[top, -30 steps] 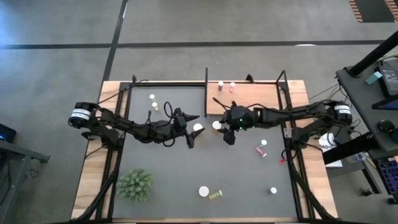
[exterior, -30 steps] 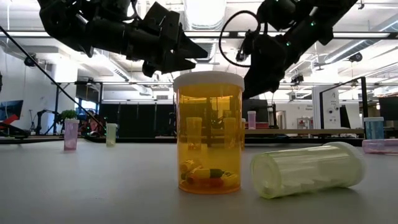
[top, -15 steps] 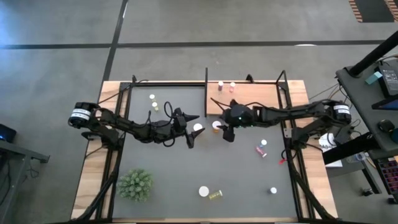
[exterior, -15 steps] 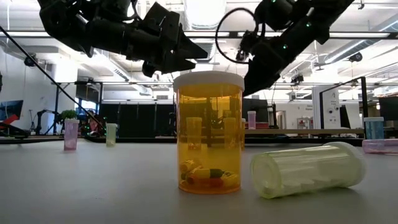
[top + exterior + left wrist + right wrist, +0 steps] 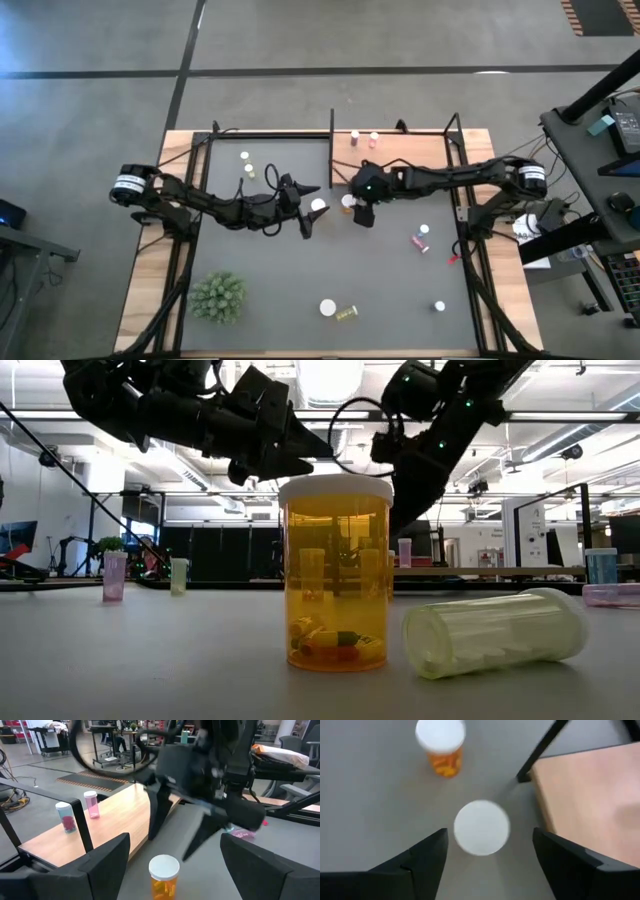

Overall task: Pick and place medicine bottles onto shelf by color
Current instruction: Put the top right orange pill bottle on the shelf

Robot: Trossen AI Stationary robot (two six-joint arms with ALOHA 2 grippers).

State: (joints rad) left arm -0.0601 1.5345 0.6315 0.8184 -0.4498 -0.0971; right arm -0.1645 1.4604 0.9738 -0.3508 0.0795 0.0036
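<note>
— Bottles first: why is the right gripper [image 5: 485, 870] spread over that white-capped bottle [image 5: 481, 827]?
— Probably lining up a grab; it's empty, beside the shelf [image 5: 400, 160] corner.
— Anything crowding it?
— An orange bottle [image 5: 441, 746] nearby, and the left gripper [image 5: 175, 865], open and empty, hovers close

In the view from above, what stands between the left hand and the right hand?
The high view shows two white-capped medicine bottles on the mat there: one by the left hand, one by the right hand.
</note>
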